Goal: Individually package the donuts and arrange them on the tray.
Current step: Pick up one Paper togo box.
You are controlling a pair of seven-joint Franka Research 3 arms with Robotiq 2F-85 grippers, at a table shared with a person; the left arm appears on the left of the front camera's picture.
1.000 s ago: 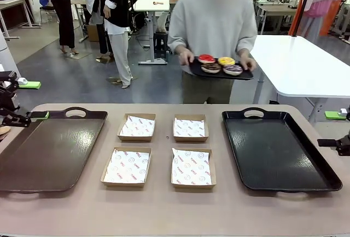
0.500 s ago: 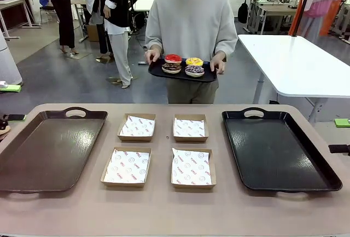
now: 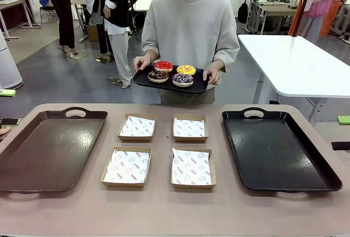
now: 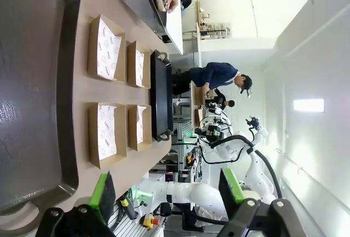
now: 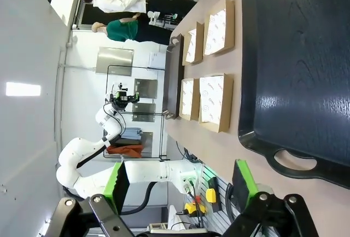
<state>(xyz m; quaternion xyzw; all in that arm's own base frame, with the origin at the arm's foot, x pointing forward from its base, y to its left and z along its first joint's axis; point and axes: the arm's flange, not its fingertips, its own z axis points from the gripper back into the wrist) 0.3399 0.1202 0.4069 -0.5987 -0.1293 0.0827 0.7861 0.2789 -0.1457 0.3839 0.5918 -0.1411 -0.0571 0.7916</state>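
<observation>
Across the table a person holds a small black tray (image 3: 143, 80) in both hands. On it lie the donuts: glossy red (image 3: 163, 65), yellow (image 3: 186, 69), chocolate (image 3: 158, 76) and dark purple (image 3: 182, 79). My left gripper (image 3: 5, 107) shows just its fingertips at the left edge, and my right gripper (image 3: 342, 133) does the same at the right edge. Both are far from the donuts. In the wrist views the left gripper (image 4: 167, 188) and the right gripper (image 5: 180, 185) stand open, holding nothing.
Four shallow cardboard boxes (image 3: 126, 166) lined with printed paper sit in two rows at the table's middle. A large brown tray (image 3: 49, 152) lies to their left and a large black tray (image 3: 276, 152) to their right. People stand in the room behind.
The person has stepped closer to the table, bringing the donut tray leftward and lower. Both grippers have drawn back toward the picture's edges.
</observation>
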